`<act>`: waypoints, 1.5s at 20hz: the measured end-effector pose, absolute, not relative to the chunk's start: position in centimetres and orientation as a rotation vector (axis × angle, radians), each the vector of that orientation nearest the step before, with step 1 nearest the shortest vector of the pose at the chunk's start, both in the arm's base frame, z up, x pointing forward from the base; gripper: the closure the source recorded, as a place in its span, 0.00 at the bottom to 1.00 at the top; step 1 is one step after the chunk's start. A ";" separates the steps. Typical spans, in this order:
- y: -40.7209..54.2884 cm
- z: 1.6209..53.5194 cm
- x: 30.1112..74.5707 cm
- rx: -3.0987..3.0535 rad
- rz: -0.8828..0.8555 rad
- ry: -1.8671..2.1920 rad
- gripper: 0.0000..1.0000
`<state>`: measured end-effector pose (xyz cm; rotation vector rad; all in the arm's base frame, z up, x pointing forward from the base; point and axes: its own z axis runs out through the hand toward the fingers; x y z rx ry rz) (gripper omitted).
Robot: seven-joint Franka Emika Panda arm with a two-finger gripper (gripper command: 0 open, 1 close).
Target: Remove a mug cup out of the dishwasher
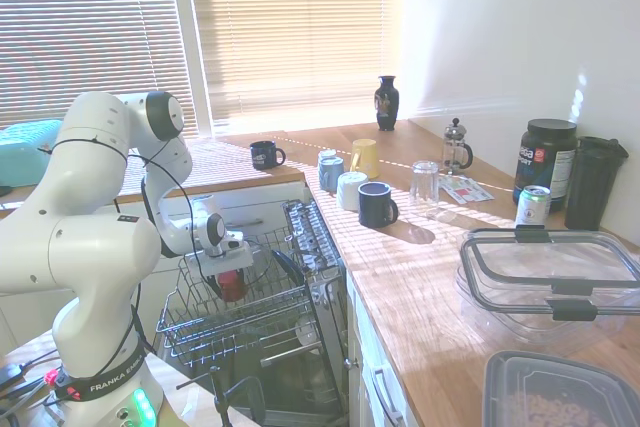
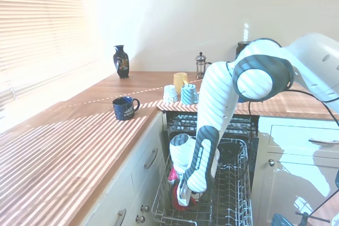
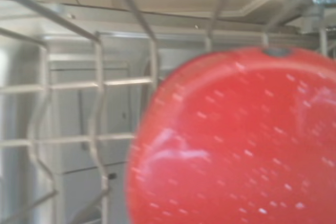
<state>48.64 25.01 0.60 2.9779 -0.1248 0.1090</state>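
Red mug cup (image 3: 236,140) is filling the wrist view, sitting in the pulled-out rack of the dishwasher (image 1: 250,317). Gripper (image 1: 228,269) is hanging right over it; can't tell if the fingers are closed. Beyond the rack, other mugs (image 1: 378,203) are sitting on the counter.

Exterior views face dishwasher (image 1: 262,317) rack from different sides, above bench (image 1: 430,277); wrist view close inside rack.

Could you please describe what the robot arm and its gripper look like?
The arm is glossy white with rounded segments and grey joint rings; a black band at its base reads FRANKA EMIKA, and thin black cables run along it. The gripper is white with dark fittings.
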 end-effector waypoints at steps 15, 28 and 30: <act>25.4 0.6 49.0 2.973 0.086 -0.136 1.00; 26.3 6.5 49.5 2.985 0.064 -0.178 1.00; 26.2 8.3 49.3 2.996 0.081 -0.181 1.00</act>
